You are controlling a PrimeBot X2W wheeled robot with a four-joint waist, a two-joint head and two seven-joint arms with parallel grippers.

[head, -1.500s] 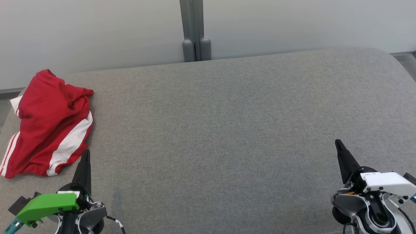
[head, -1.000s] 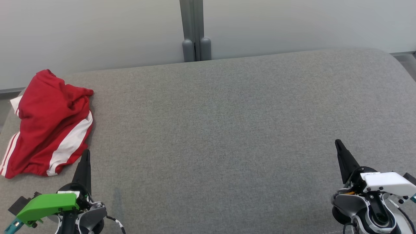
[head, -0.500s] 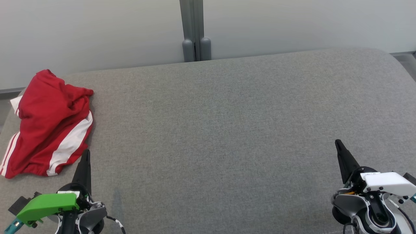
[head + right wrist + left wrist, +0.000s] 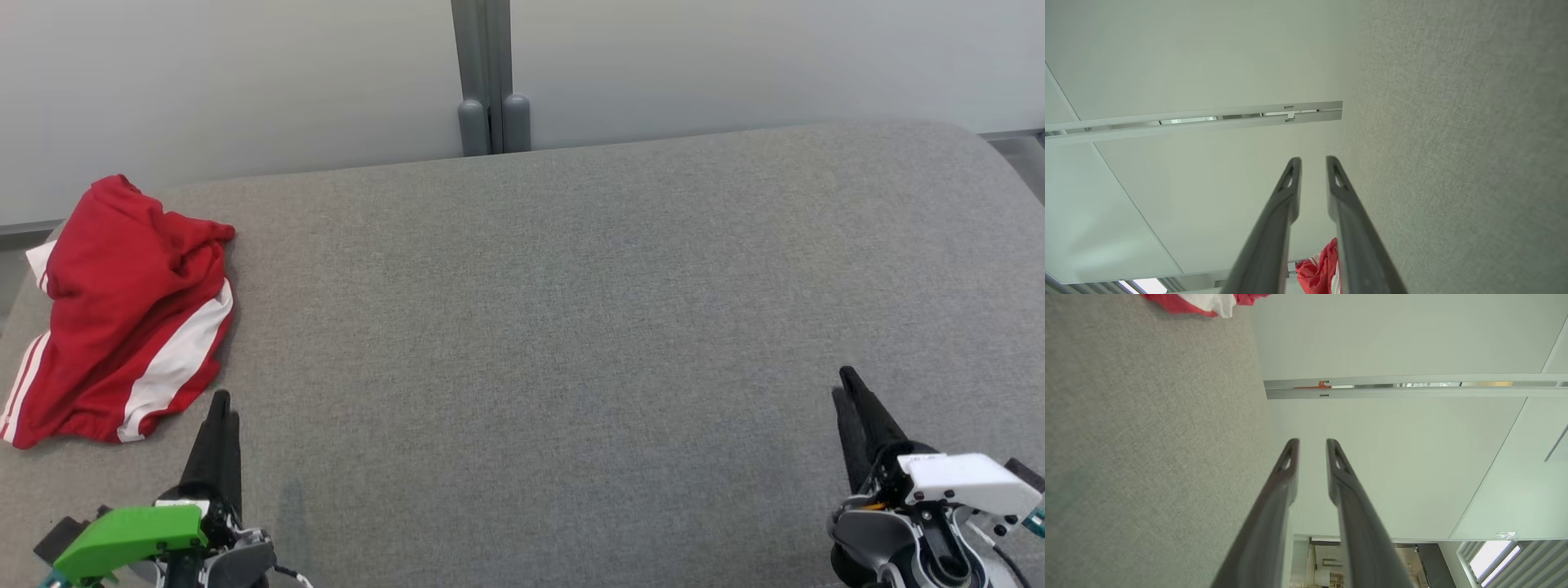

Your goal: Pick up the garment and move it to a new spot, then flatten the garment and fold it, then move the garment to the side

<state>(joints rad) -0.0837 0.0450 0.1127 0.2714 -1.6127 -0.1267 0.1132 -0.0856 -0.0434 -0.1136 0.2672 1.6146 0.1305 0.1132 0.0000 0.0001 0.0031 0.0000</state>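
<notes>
**Garment heaped at the far left corner, both hands empty**

Garment (image 4: 122,314), red with broad white stripes, lies crumpled in a loose heap at the far left corner of the grey fabric surface (image 4: 571,327). It runs along the left edge from near the far edge toward the near one. Its upper part is bunched into folds, and a white stripe slants across its near part. The white trim on its left side reaches the surface's left edge. Nothing rests on it or grips it.

The left hand (image 4: 220,404) hovers near the near edge on the left side, with its dark fingers pointing toward the far edge. Its tips are just beside the garment's near hem but apart from it. In the left wrist view the two fingers (image 4: 1290,457) stand parted with a narrow gap and nothing between them. A strip of the red and white cloth shows at the top of that view.

The right hand (image 4: 845,384) hovers by the near right corner, well apart from the garment. Its fingers (image 4: 1292,171) are likewise slightly parted and empty. Past them, the right wrist view shows the garment as a small red patch.

A green cover (image 4: 131,531) sits on the left wrist and a white cover (image 4: 967,482) on the right. Beyond the far edge stands a pale wall (image 4: 735,57), split by a grey post (image 4: 488,73).
</notes>
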